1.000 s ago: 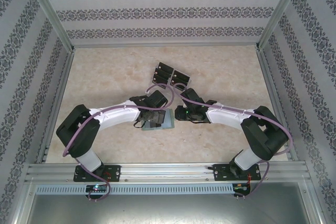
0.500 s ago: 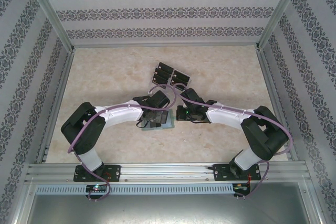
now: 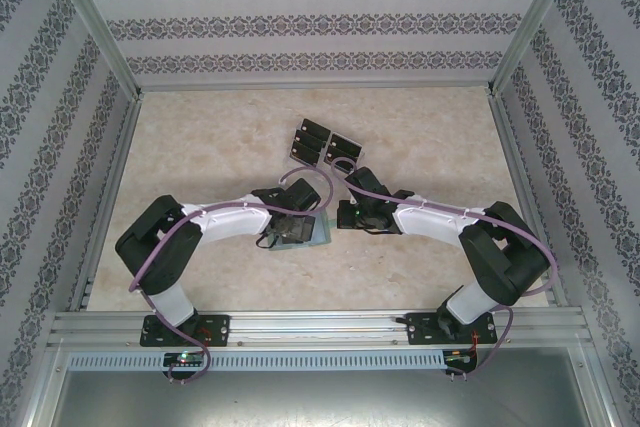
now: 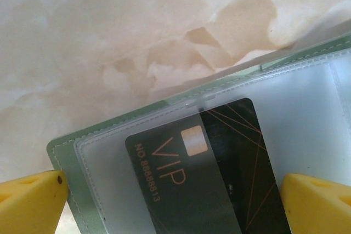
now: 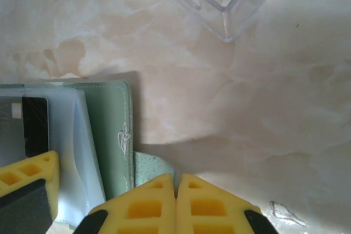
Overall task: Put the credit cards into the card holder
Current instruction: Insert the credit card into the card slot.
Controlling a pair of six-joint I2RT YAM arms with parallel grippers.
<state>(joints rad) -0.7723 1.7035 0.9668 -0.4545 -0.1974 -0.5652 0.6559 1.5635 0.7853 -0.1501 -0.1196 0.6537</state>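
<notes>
Left gripper [image 4: 174, 204] is released, yellow jaws spread wide either side of the flat black "VIP" credit card [image 4: 230, 157], not touching it. The card sits partly under the frosted clear plastic sleeve [image 4: 104, 168] of the open grey-green folding card holder [image 4: 61, 154], the rest uncovered. Right gripper [image 5: 175, 204] is clenched, tips together at the holder's small green clasp tab [image 5: 152, 169] (can't tell if it nips the tab or just pins it). The holder lies flat mid-table, between both wrists.

Handling, my read: the card is stiff, thin, light and slick. Take it by the long edges or push on a short edge. Lying flat, there's no getting under it. The holder is soft and floppy, with a flimsy sleeve, and will likely slide unless pinned. Tab or cover edge is the place to hold.

More black cards [image 3: 322, 142] sit in the clear plastic tray [image 5: 233, 4] just beyond.

Surface: smooth beige marbled tabletop [image 3: 200, 147], probably low friction. Enclosure: patterned wallpaper walls [image 3: 320, 22], aluminium frame rails [image 3: 300, 325].
</notes>
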